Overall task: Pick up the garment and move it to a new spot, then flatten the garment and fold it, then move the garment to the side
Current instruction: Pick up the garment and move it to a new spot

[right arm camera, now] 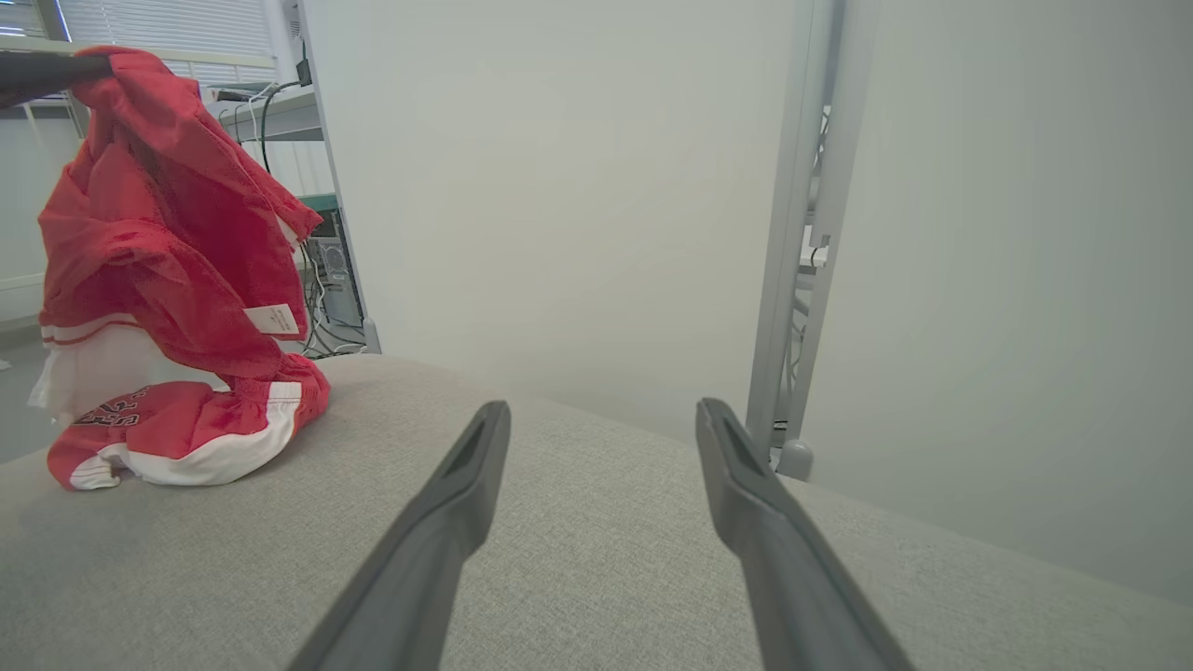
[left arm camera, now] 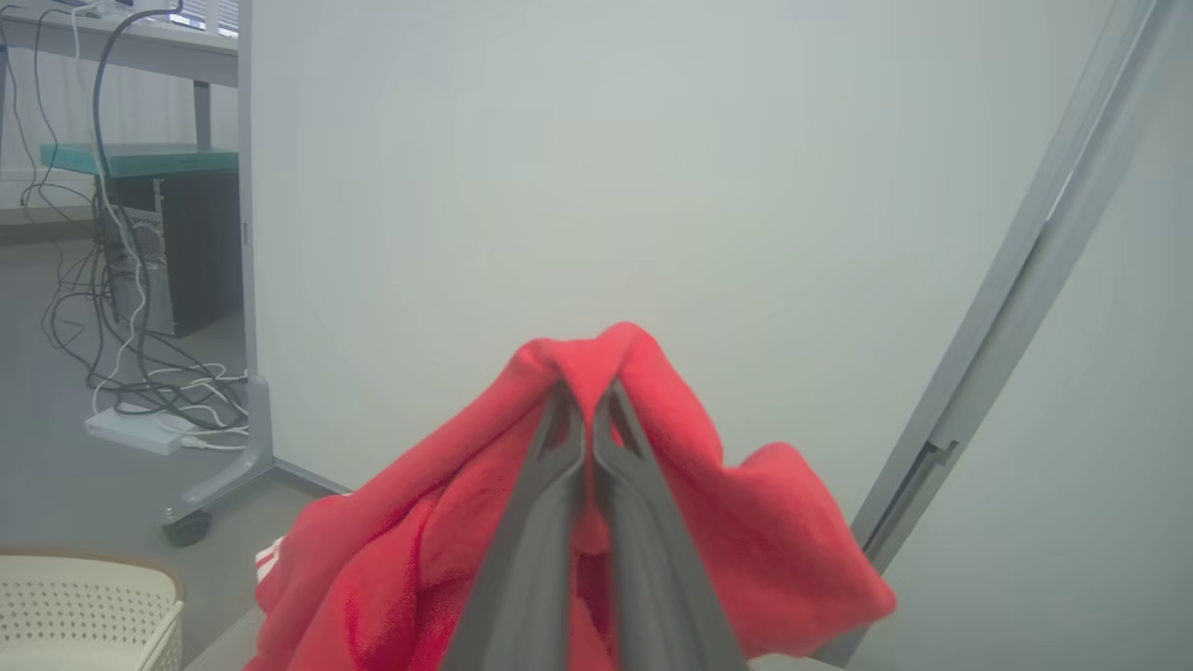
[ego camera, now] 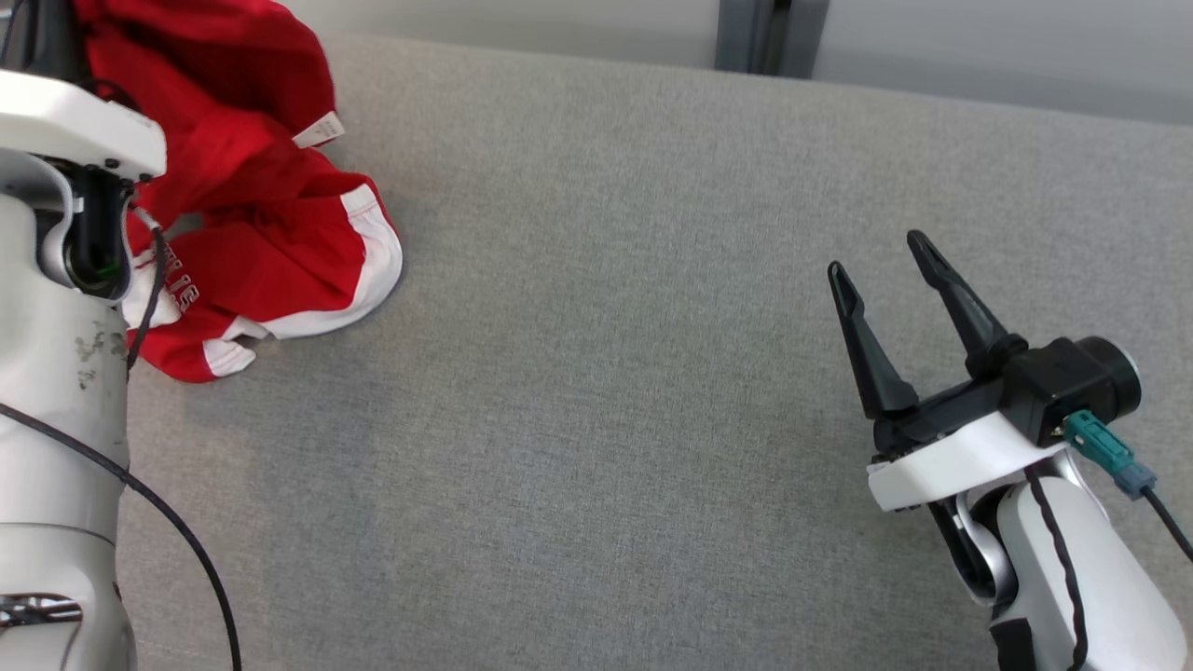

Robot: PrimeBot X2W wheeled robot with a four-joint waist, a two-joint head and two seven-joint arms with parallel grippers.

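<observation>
In the head view, the garment [ego camera: 270, 233], red with white bands, hung half raised beside the left arm [ego camera: 56, 391]. Its lower folds rested on the worktop [ego camera: 606, 373], well off to the left of the right hand [ego camera: 877, 253]. That hand stood spread wide and grasped nothing. A white tag [ego camera: 320, 129] on the cloth was too small to read. White-edged lettering [ego camera: 184, 294] lay partly folded under and could not be read whole.

In the left wrist view, the left hand [left arm camera: 589, 396] was clenched on a ridge of the garment, and cloth draped down either side of it.

In the right wrist view, the garment hung far up and left of the right hand's spread fingers, its lowest part heaped on the worktop. The tag and lettering were no clearer there.

The pick-up looked under way. To do it well, the pinch should hold tight and rise straight until the hem clears the worktop. Only then should it carry across toward the bare cloth ahead of the right hand, or the trailing folds would likely drag and bunch.
</observation>
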